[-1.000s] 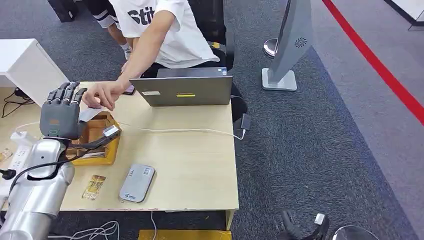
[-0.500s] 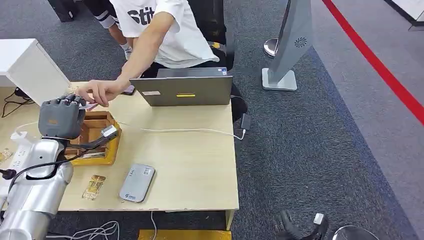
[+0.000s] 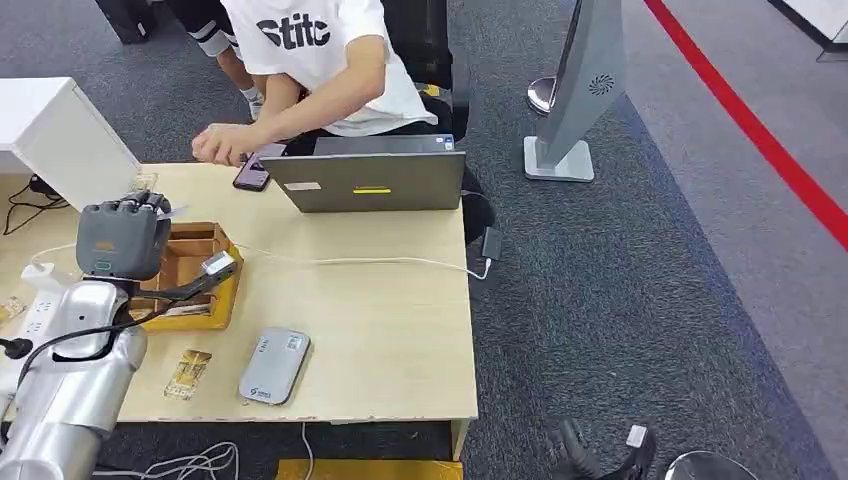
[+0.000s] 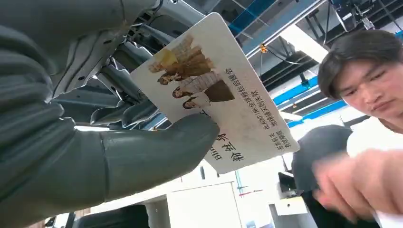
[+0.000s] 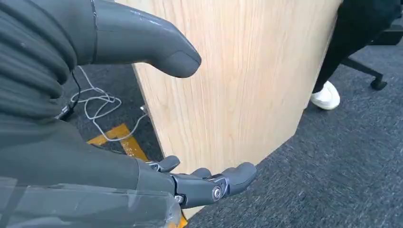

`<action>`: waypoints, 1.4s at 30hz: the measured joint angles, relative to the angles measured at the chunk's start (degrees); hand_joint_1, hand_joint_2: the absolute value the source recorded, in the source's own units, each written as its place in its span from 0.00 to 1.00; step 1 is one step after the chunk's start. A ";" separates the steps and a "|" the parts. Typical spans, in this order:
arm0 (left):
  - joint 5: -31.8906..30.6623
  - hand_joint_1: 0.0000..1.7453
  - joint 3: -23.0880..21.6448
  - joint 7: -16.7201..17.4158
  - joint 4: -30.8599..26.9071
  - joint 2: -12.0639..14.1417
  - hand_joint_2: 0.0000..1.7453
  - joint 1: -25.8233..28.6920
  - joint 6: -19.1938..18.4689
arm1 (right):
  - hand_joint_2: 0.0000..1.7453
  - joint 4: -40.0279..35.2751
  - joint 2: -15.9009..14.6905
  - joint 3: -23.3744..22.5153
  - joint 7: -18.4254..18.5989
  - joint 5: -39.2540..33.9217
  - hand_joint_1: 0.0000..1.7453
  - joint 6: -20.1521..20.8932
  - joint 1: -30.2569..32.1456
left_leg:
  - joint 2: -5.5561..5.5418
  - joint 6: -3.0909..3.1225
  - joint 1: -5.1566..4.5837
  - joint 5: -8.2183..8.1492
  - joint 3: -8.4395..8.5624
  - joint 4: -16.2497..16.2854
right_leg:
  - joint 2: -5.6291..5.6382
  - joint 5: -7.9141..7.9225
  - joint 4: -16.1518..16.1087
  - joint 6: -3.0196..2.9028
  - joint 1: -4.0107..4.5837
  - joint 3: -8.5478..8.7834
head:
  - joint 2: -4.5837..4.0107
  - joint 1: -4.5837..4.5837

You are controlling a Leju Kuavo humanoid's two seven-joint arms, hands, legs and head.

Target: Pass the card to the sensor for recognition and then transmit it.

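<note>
My left hand (image 3: 122, 238) is raised over the table's left side and pinches a white card (image 3: 171, 211) at its fingertips. In the left wrist view the card (image 4: 214, 90), printed with small figures and text, sits between the thumb (image 4: 147, 152) and the fingers (image 4: 121, 111). A flat grey sensor (image 3: 275, 366) lies near the table's front edge, well below and to the right of that hand. My right hand (image 5: 119, 161) hangs beside the table's wooden side panel with fingers apart and nothing in it.
A person sits behind the table, one hand (image 3: 225, 145) at a phone (image 3: 252, 172) beside a grey laptop (image 3: 370, 178). A wooden box (image 3: 195, 275) stands under my left hand. Another card (image 3: 188, 372) lies left of the sensor. A white cable (image 3: 370, 262) crosses the table (image 3: 390, 330).
The person placed the card at my left hand's fingers, let go and drew the arm back to the phone. My left hand's fingers closed on the card.
</note>
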 joint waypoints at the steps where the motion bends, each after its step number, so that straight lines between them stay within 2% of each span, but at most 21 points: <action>1: 0.88 1.00 0.00 -0.55 -0.18 0.00 1.00 0.44 0.53 | 1.00 0.00 0.00 0.04 -0.24 -0.11 0.00 0.00 0.00 | 0.01 0.00 0.00 0.00 0.00 0.00 | 0.01 0.00 0.00 0.00 0.00 0.00 | 0.00 0.00; 10: 1.58 1.00 0.02 -1.07 -0.50 -0.02 1.00 0.87 1.03 | 1.00 0.00 0.00 0.09 -0.33 -0.26 0.00 0.00 0.01 | 0.01 0.00 0.00 0.00 0.00 0.00 | 0.02 0.00 0.00 0.00 -0.01 0.00 | 0.00 -0.02; 11: 5.18 1.00 0.17 -4.00 -4.12 -0.22 1.00 4.64 3.63 | 1.00 0.00 0.00 0.11 -1.01 -1.27 0.00 0.11 0.21 | 0.06 0.00 -0.01 -0.01 0.05 0.00 | 0.09 0.00 0.00 0.00 -0.01 0.00 | 0.00 -0.02; 12: 6.29 1.00 0.20 -5.13 -6.02 -0.52 1.00 6.33 4.50 | 1.00 0.00 0.00 0.09 -1.29 -1.77 0.00 0.30 0.35 | 0.08 0.02 -0.02 -0.03 0.05 0.00 | 0.12 -0.01 0.00 0.00 -0.02 0.00 | 0.00 -0.02; 13: 8.72 1.00 0.22 -8.42 -14.77 -2.50 1.00 15.37 6.56 | 1.00 -0.04 -0.07 0.09 -2.60 -3.13 0.00 1.14 1.28 | 0.13 0.07 -0.06 -0.15 0.08 0.00 | 0.18 -0.11 -0.02 0.09 -0.05 0.00 | 0.00 -0.02; 14: 10.22 1.00 -0.11 -11.19 -24.60 -6.18 1.00 27.47 7.30 | 1.00 -0.09 -0.44 0.07 -3.51 -5.05 0.00 2.18 2.79 | 0.15 0.13 -0.08 -0.36 0.04 0.00 | 0.22 -0.23 -0.10 0.24 -0.07 -0.01 | 0.00 0.00; 15: 14.46 1.00 -0.39 -12.50 -27.20 -9.86 1.00 38.32 7.21 | 1.00 -0.33 -0.96 0.04 -4.24 -6.51 0.00 2.89 4.30 | 0.11 0.30 -0.09 -0.50 -0.02 0.00 | 0.17 -0.35 -0.15 0.40 -0.09 0.00 | 0.00 -0.02; 22: 14.14 1.00 1.29 -16.35 -18.46 -12.88 1.00 40.52 7.28 | 1.00 -0.44 -1.09 0.24 -4.59 -7.23 0.00 2.82 4.68 | 0.04 0.35 -0.09 -0.37 -0.07 0.00 | 0.07 -0.30 -0.15 0.39 -0.09 0.04 | 0.00 0.00; 29: 13.26 1.00 4.35 -15.93 -12.74 -14.91 1.00 40.24 7.80 | 1.00 -0.57 -1.09 0.85 -4.85 -7.61 0.00 2.84 4.73 | 0.03 0.33 -0.09 -0.35 -0.06 0.00 | 0.03 -0.29 -0.14 0.38 -0.09 0.06 | 0.00 0.00; 37: 12.13 1.00 6.34 -16.00 -9.88 -15.43 1.00 39.08 8.13 | 1.00 -0.59 -1.09 1.73 -4.74 -7.89 0.00 2.97 4.72 | -0.01 0.32 -0.09 -0.29 -0.05 0.00 | -0.02 -0.28 -0.14 0.39 -0.09 0.09 | 0.00 -0.02; 39: 10.66 1.00 7.28 -17.36 -9.68 -15.83 1.00 38.75 8.17 | 1.00 -0.59 -1.09 1.81 -4.72 -8.24 0.00 2.95 4.70 | -0.02 0.28 -0.09 -0.25 -0.05 0.00 | -0.03 -0.24 -0.14 0.35 -0.09 0.09 | 0.00 -0.02; 42: 8.30 1.00 10.10 -22.36 -11.43 -17.47 1.00 38.88 8.17 | 1.00 -0.59 -1.09 2.23 -4.54 -8.79 0.00 2.89 4.72 | -0.03 0.30 -0.09 -0.23 -0.06 0.00 | -0.04 -0.23 -0.14 0.35 -0.09 0.08 | 0.00 0.00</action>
